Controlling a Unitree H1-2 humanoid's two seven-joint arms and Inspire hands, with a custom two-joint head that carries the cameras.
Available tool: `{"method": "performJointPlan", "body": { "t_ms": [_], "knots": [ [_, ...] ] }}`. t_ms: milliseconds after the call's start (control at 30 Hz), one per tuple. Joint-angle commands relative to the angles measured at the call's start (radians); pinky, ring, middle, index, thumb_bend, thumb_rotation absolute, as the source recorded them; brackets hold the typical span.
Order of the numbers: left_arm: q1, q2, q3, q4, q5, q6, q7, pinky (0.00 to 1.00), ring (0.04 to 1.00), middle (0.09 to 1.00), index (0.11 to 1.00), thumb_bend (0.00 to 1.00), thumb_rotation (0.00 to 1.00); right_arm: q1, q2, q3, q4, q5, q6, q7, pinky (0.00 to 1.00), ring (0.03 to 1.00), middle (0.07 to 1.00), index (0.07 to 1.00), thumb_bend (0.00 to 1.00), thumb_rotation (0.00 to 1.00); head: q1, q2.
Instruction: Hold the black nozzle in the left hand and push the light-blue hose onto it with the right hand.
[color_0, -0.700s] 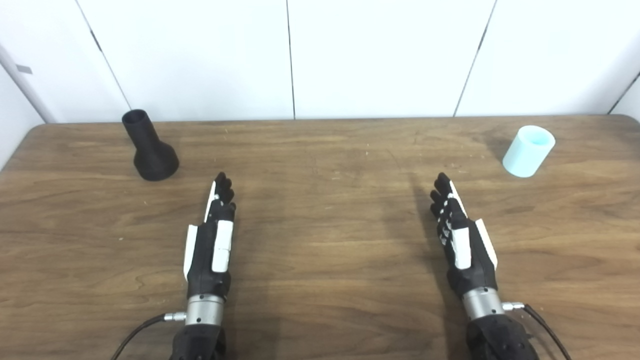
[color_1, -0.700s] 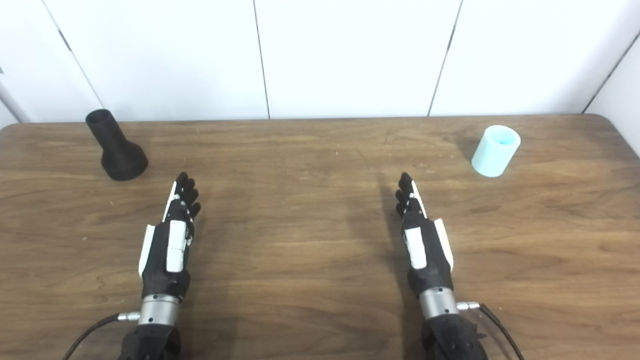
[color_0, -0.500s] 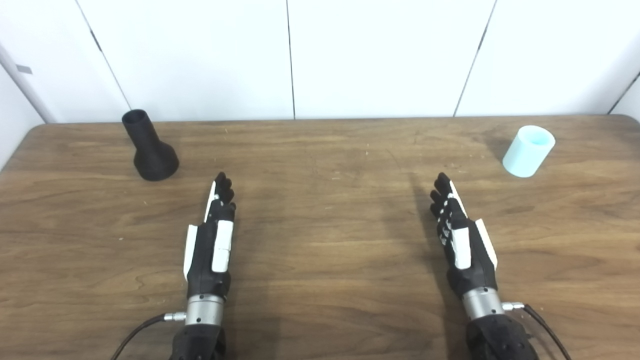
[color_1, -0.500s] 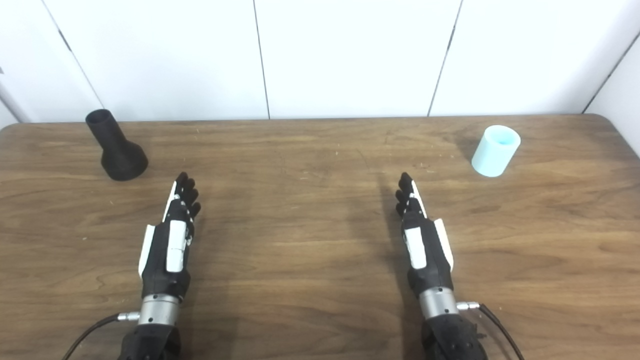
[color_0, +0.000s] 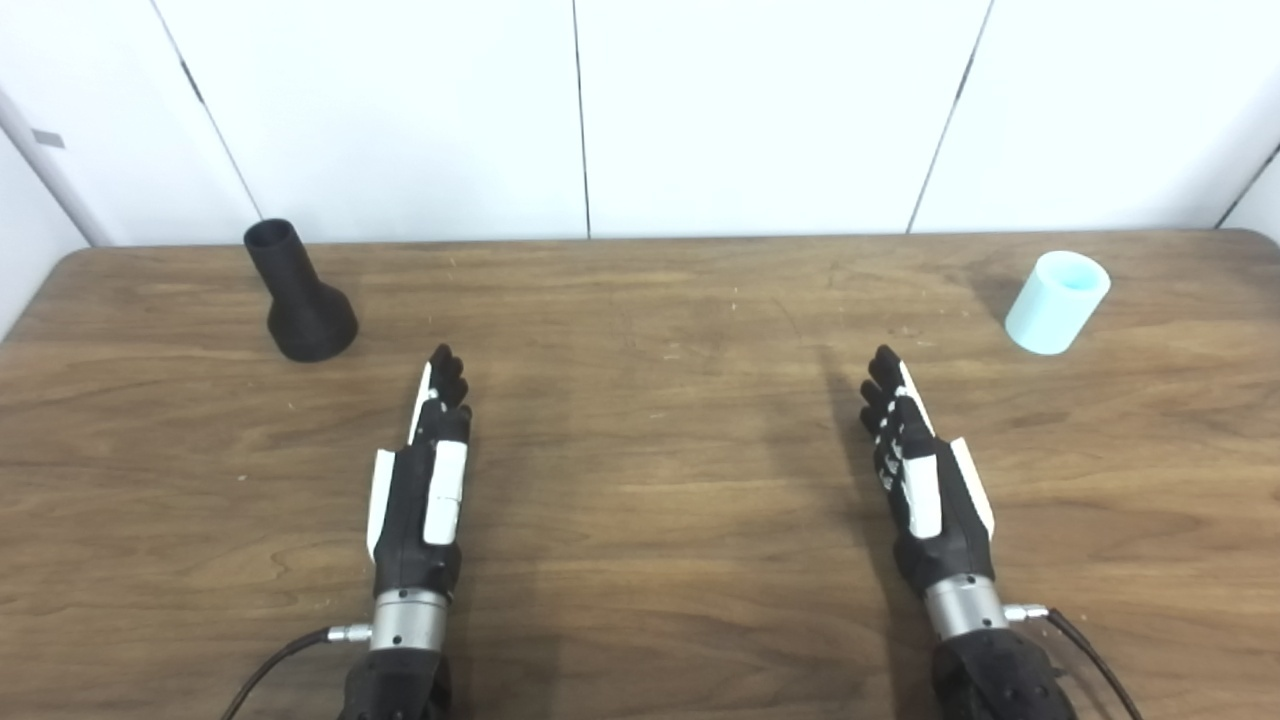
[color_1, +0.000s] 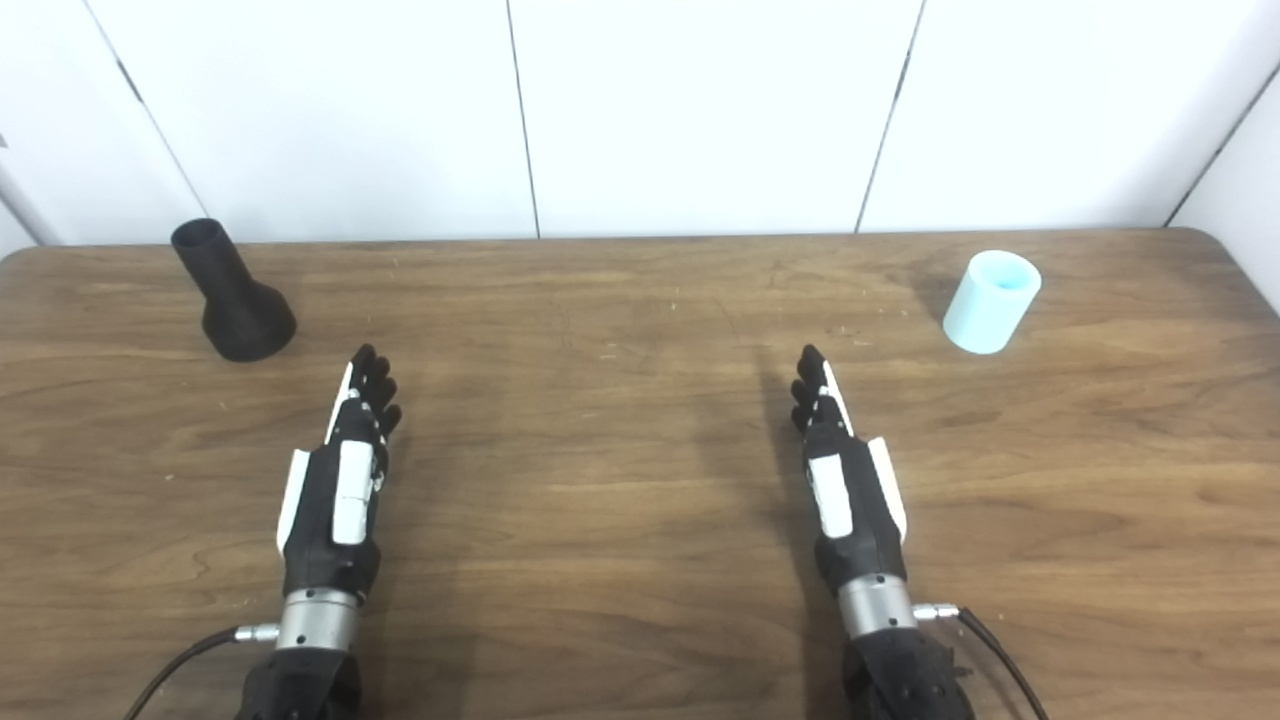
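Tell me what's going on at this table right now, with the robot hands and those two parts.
Nothing is being handled yet. The left hand and the right hand are both over the wooden table, fingers extended and empty. The black nozzle stands on its wide end near the far left corner, beyond the left hand. The light-blue hose piece, a short cylinder, stands near the far right corner. Neither part is touched, so the joining has not begun.

No visible change: left robot hand (color_0: 420, 490), right robot hand (color_0: 925, 480) unmoved since earlier frames.
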Motion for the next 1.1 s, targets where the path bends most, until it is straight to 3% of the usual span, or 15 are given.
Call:
{"method": "performJointPlan", "body": {
  "t_ms": [0,633,867,1067],
  "knots": [
    [-0.013,-0.005,-0.008,0.015,0.012,-0.047,0.006,1.0,1.0,1.0,1.0,0.72,0.97,-0.007,-0.005,-0.004,0.019,0.0,-0.027,0.001,1.0,1.0,1.0,0.999,0.7,1.0,0.008,-0.004],
    [-0.027,-0.054,-0.032,0.182,0.119,-0.218,0.102,1.0,1.0,1.0,1.0,0.72,0.96,-0.018,-0.058,-0.031,0.167,0.067,-0.153,0.047,1.0,1.0,1.0,1.0,0.7,1.0,0.117,-0.125],
    [-0.026,-0.053,-0.027,0.202,0.122,-0.244,0.114,1.0,1.0,1.0,1.0,0.73,0.96,-0.014,-0.06,-0.029,0.176,0.074,-0.165,0.052,1.0,1.0,1.0,1.0,0.7,1.0,0.115,-0.13],
    [-0.01,-0.027,0.008,0.112,0.105,-0.195,0.105,0.96,0.968,0.956,1.0,0.78,0.87,-0.001,-0.051,-0.022,0.152,0.072,-0.155,0.048,1.0,1.0,1.0,1.0,0.7,1.0,0.103,-0.11]
  ]
}}
